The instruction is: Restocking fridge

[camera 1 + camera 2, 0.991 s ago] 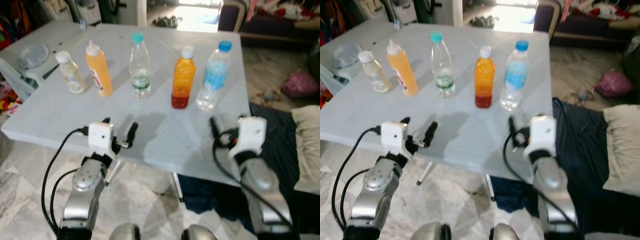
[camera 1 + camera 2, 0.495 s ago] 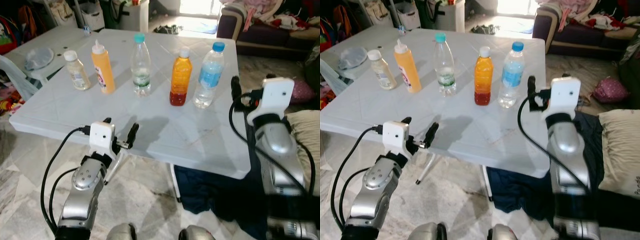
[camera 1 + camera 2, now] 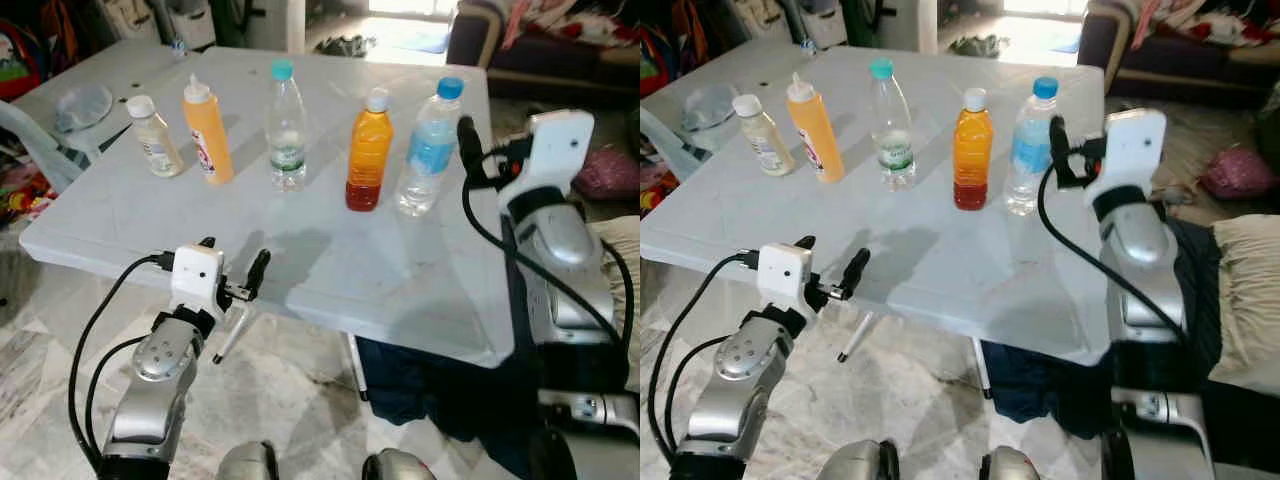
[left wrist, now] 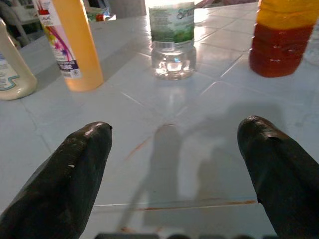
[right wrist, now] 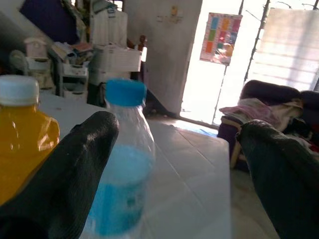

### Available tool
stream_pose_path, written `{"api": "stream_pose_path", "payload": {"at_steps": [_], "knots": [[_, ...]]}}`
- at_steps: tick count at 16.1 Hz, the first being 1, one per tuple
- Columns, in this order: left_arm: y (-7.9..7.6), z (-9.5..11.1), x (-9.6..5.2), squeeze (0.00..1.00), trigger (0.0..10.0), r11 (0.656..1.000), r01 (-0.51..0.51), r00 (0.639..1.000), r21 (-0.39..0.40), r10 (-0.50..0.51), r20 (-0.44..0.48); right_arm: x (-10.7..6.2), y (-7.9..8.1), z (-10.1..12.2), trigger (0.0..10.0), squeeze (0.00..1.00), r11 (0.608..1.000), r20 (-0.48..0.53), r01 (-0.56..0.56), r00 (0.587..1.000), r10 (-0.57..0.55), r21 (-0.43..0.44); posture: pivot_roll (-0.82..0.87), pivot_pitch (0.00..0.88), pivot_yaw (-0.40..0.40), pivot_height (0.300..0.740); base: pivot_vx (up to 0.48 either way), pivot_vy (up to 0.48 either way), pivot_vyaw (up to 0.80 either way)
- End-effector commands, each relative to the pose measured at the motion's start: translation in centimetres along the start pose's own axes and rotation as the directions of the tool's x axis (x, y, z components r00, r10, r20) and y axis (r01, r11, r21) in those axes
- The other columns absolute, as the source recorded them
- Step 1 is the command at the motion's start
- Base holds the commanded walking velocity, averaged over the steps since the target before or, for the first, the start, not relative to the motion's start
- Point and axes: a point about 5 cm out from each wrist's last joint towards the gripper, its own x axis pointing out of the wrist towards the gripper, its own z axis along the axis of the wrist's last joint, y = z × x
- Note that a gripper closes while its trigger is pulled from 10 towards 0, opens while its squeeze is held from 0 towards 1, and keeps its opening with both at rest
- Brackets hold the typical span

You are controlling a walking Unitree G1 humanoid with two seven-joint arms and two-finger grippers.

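Blue-capped water bottle point(image 3: 430, 148) now just beside raised right claw point(image 3: 468, 150), fingers apart; left claw point(image 3: 232, 270) likewise apart, still low.

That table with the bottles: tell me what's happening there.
Five bottles stand in a row on the white table. The right claw is raised beside the blue-capped water bottle, fingers open, not yet gripping it. The left claw hovers open at the table's near edge, holding nothing. No bottle has been lifted.
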Motion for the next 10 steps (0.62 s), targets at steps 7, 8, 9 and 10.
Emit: {"api": "stream_pose_path", "payload": {"at_steps": [7, 8, 9, 10], "knots": [[0.4, 0.5, -0.4, 0.0, 10.0, 0.999, 0.02, 1.0, 0.029, -0.02, -0.014, 2.2, 0.6, 1.4, 10.0, 0.0, 0.991, 0.037, -0.131, 0.991, 0.132, -0.017, 0.06, 0.114, 0.075, 0.74, 0.0, 0.0, 0.0], [0.3, 0.5, -0.4, 0.0, 10.0, 0.999, 0.026, 1.0, 0.032, -0.025, -0.015, 2.4, 0.9, 1.4, 10.0, 0.0, 0.986, 0.036, -0.163, 0.986, 0.163, -0.019, 0.06, 0.114, 0.077, 0.74, 0.0, 0.0, 0.0], [0.2, 0.6, -0.3, 0.0, 10.0, 0.999, 0.033, 0.999, 0.035, -0.033, -0.017, 2.8, 1.1, 1.5, 10.0, 0.0, 0.982, 0.032, -0.185, 0.982, 0.186, -0.026, 0.07, 0.113, 0.079, 0.74, 0.0, 0.0, 0.0], [0.2, 0.6, -0.3, 0.0, 10.0, 0.999, 0.037, 0.999, 0.038, -0.036, -0.017, 3.0, 1.0, 1.5, 10.0, 0.0, 0.982, 0.029, -0.188, 0.982, 0.189, -0.021, 0.07, 0.113, 0.08, 0.74, 0.0, 0.0, 0.0]]}}
